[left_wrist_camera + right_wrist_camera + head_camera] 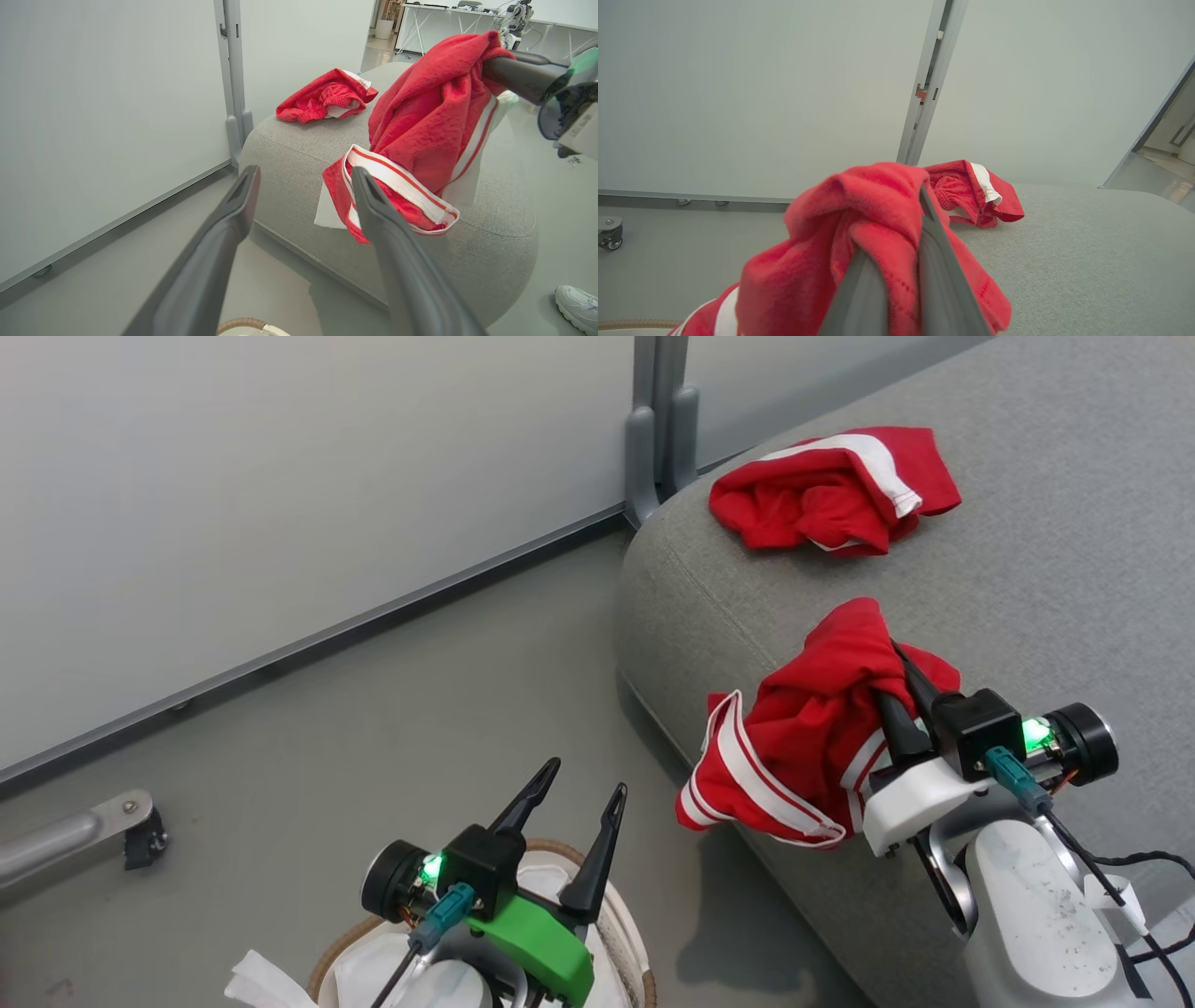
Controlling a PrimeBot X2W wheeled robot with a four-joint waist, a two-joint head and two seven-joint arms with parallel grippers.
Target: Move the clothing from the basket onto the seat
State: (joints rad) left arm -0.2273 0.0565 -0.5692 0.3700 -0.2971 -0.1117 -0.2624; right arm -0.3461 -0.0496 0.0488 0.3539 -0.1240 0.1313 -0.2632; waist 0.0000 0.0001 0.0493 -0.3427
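One red garment (pixel 803 728), pinched by the right gripper (pixel 898 672) at the seat (pixel 1027 616) edge (left gripper (pixel 586 777) splayed, empty), could be dragged floorward by its overhang if released here

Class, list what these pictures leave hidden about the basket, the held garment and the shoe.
Basket contents: head view, covered by the left gripper and cut by the bottom edge.
Held garment: any print lost in folds, all views.
Shoe: left wrist view, cropped at the corner.

Head view looking down, 2 wrist views close — all share seat (pixel 1027 569)
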